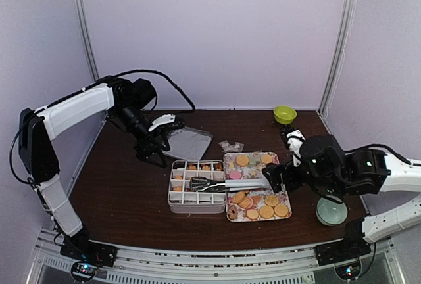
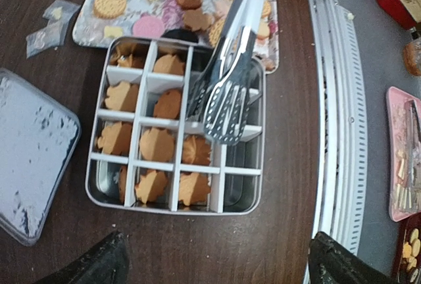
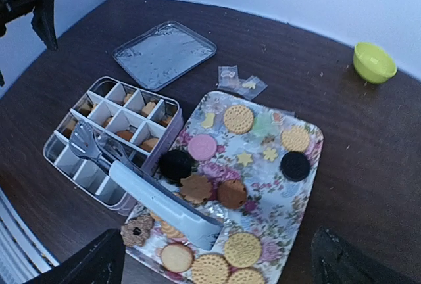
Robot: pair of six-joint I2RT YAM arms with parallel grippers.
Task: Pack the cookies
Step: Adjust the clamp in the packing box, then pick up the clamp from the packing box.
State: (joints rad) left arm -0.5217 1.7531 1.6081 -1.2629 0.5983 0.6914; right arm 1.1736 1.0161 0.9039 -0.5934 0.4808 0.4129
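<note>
Cookies of golden, pink and dark kinds lie on a floral tray, also seen from above. More orange cookies fill cells of a divided metal box left of the tray. Metal tongs lie loose, head on the box, handle on the tray. My right gripper hangs open above the tray's right side, holding nothing. My left gripper is open and empty, hovering beyond the box's far-left corner.
A clear lid lies behind the box. Small plastic packets sit behind the tray. A green bowl stands at the back right, and a pale bowl sits under the right arm.
</note>
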